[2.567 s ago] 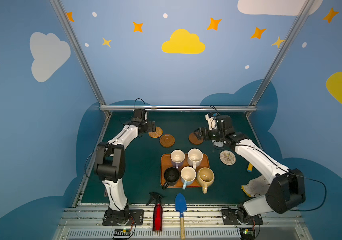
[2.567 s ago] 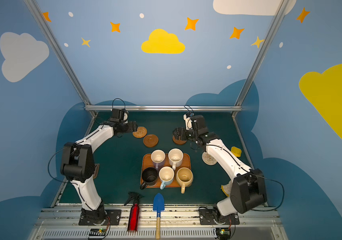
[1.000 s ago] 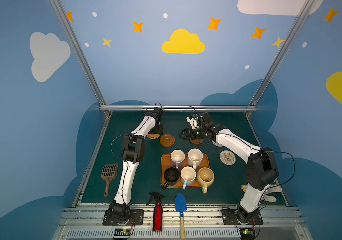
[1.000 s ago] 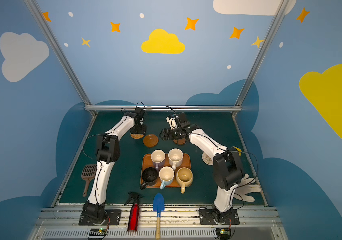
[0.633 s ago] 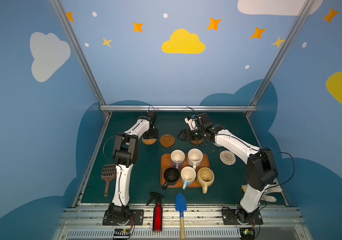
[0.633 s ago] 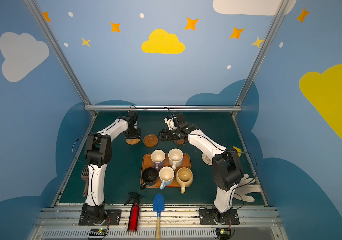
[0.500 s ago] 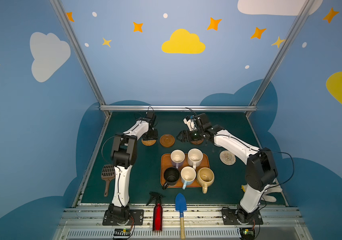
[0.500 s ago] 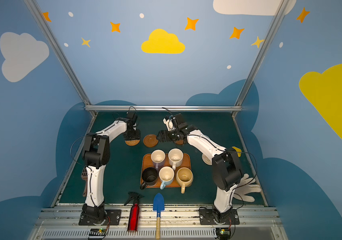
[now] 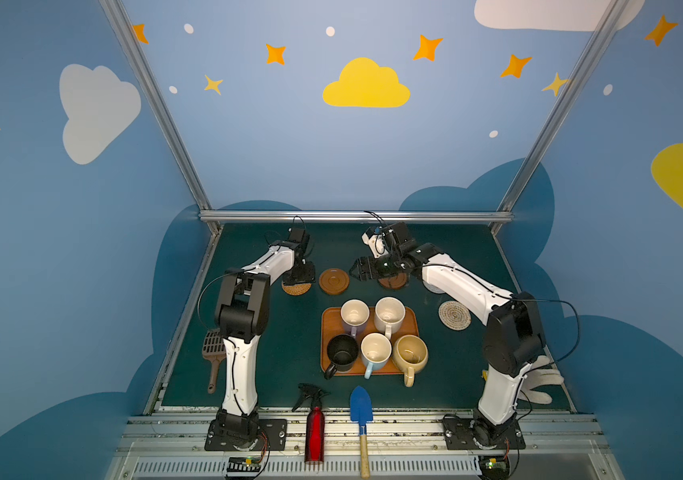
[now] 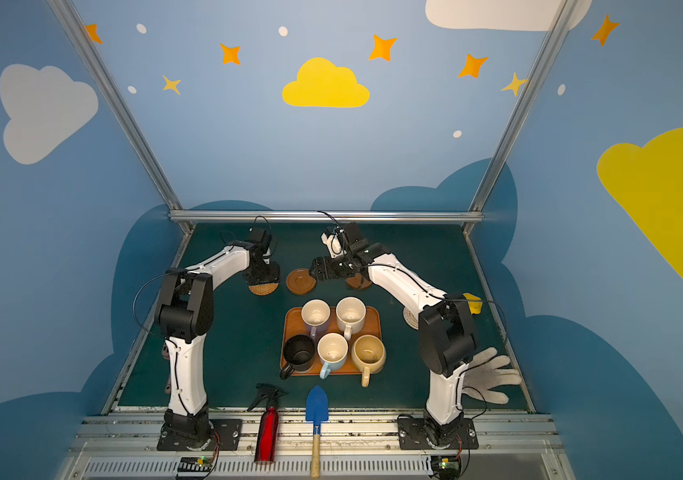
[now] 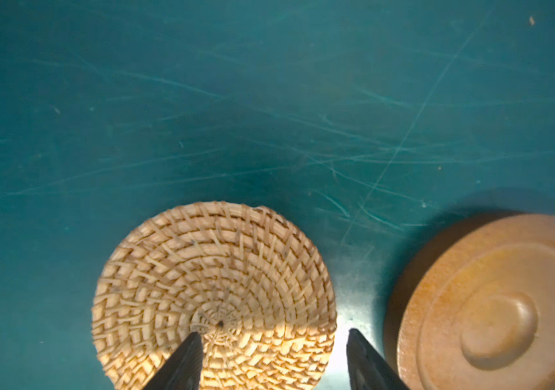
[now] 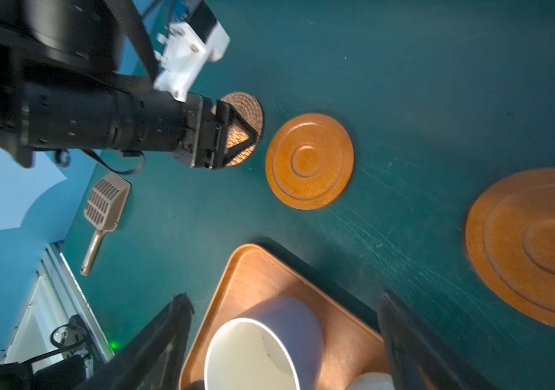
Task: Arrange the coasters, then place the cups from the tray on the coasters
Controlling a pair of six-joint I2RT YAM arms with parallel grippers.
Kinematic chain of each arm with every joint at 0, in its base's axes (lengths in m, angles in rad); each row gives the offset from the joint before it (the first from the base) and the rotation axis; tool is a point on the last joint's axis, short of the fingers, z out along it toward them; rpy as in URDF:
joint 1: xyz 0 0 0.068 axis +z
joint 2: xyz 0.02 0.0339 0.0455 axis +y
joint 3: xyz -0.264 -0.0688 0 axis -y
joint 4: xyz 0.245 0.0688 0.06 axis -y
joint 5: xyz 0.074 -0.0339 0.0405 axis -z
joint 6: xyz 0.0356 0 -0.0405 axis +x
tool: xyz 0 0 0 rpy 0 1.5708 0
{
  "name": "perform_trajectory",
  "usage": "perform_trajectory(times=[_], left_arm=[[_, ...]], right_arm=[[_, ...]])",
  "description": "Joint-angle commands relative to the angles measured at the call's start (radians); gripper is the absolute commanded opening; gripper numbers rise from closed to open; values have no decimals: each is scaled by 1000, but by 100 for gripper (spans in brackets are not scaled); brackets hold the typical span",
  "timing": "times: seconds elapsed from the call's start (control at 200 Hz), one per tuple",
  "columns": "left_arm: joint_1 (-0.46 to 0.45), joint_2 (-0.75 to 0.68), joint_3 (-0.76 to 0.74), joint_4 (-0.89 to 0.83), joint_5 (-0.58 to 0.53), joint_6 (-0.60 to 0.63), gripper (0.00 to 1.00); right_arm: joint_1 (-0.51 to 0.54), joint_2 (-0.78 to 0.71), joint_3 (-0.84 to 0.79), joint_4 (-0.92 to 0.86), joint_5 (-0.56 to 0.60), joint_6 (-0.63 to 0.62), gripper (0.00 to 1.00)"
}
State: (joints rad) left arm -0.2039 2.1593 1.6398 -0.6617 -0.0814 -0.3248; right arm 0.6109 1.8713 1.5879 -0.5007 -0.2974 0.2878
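My left gripper [image 11: 271,341] is open low over the woven rattan coaster [image 9: 296,289], which lies flat; one finger is above it, the other just off its edge. A wooden coaster [image 9: 333,281] lies beside it. A second wooden coaster [image 12: 536,246] lies partly under my right gripper [image 9: 357,272], which hangs open and empty above the table behind the tray [image 9: 328,326]. A beige rope coaster [image 9: 454,315] lies to the right. On the tray stand the lilac [image 9: 354,318], cream-white [image 9: 389,315], black [image 9: 342,353], light blue [image 9: 375,351] and tan [image 9: 409,354] cups.
A red spray bottle [image 9: 315,432] and a blue trowel [image 9: 361,409] lie at the front edge. A brown scoop [image 9: 212,353] lies at the left behind the left arm. A white glove [image 9: 539,382] lies at the right by the right arm's base.
The left gripper has slid the rattan coaster left and nearer, and its jaws now stand narrower. The right gripper has drifted slightly left, still open.
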Motion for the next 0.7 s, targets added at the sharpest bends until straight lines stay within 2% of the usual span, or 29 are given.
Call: perform_trajectory(times=[0.0, 0.175, 0.25, 0.315, 0.425, 0.551, 0.696], left_arm=[[1, -37, -3, -26, -1, 18, 74], [-41, -83, 48, -74, -82, 46, 88], [-61, -91, 76, -91, -77, 54, 90], [-78, -88, 88, -66, -17, 69, 89], [-104, -33, 145, -52, 83, 93, 82], [-137, 48, 234, -103, 65, 116, 76], [-160, 105, 279, -141, 33, 142, 73]], right_arm=[[1, -6, 18, -58, 48, -22, 87], [-22, -48, 2, -62, 105, -6, 88], [-33, -62, -6, -64, 111, -6, 88], [-44, -71, -18, -64, 118, -6, 88], [-73, -83, -37, -67, 114, -6, 88], [-124, -89, -56, -89, 109, 9, 88], [-175, -104, -96, -87, 80, 14, 88]])
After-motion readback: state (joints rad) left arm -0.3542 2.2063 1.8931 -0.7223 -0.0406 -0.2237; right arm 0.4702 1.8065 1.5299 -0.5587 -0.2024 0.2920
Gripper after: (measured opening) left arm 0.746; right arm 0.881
